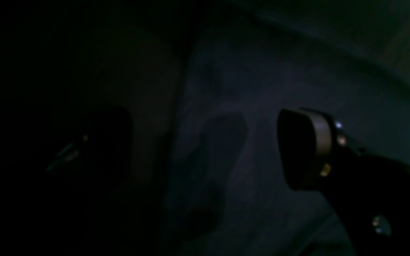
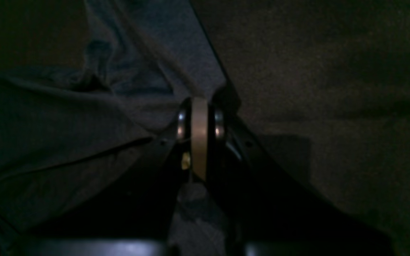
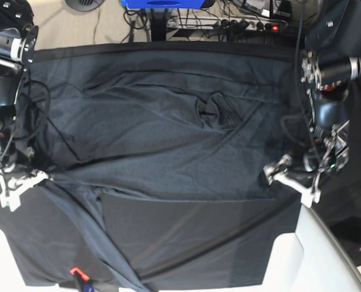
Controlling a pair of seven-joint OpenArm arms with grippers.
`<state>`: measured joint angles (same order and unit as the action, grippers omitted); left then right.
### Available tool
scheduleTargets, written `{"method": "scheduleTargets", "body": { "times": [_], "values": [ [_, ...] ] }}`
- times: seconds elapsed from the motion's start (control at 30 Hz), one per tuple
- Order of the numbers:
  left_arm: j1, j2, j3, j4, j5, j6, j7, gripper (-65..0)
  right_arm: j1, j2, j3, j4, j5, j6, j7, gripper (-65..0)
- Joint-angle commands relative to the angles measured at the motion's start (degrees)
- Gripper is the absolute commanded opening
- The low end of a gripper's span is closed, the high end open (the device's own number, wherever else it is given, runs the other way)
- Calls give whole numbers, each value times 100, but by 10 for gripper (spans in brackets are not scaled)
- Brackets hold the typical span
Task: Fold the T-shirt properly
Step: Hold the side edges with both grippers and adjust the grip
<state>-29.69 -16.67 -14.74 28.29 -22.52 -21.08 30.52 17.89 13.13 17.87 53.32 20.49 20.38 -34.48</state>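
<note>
The T-shirt (image 3: 162,134) lies spread out but rumpled across the black table covering (image 3: 198,243). The right gripper (image 2: 199,106) has its fingers pressed together, pinching the shirt's edge at the base view's left. The left gripper (image 3: 276,171) has its fingers spread wide just over the shirt's opposite edge, holding nothing.

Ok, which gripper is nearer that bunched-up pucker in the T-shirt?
Left. The left gripper, open, is at the T-shirt edge on the pucker's side; the right gripper, shut, is at the opposite edge.
</note>
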Motion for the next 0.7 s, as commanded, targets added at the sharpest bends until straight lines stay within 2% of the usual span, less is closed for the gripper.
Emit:
{"method": "scheduleTargets", "body": {
  "times": [0.0, 0.13, 0.2, 0.27, 0.37, 0.5, 0.6, 0.67],
  "values": [
    [-235, -78, 11, -179, 15, 11, 11, -28, 149, 90, 11, 123, 48, 32, 120, -648],
    [-569, -70, 19, -803, 41, 108, -208, -28, 141, 116, 20, 132, 48, 32, 120, -648],
    [-587, -35, 19, -847, 358, 363, -235, -28, 141, 116, 20, 132, 48, 32, 120, -648],
    [-552, 115, 19, -856, 727, 363, -244, -49, 141, 125, 29, 132, 48, 41, 120, -648],
    [-455, 194, -7, -838, 894, 354, -244, -163, 141, 116, 20, 132, 48, 41, 120, -648],
    [-279, 203, 11, -838, 560, 354, -244, -332, 141, 125, 37, 132, 48, 41, 120, -648],
    [-165, 150, -16, -733, 472, 363, -244, -393, 141, 134, 46, 132, 48, 41, 120, -648],
    [-33, 133, -25, -495, 490, 372, -226, -406, 141, 134, 46, 132, 48, 41, 120, -648]
  ]
}}
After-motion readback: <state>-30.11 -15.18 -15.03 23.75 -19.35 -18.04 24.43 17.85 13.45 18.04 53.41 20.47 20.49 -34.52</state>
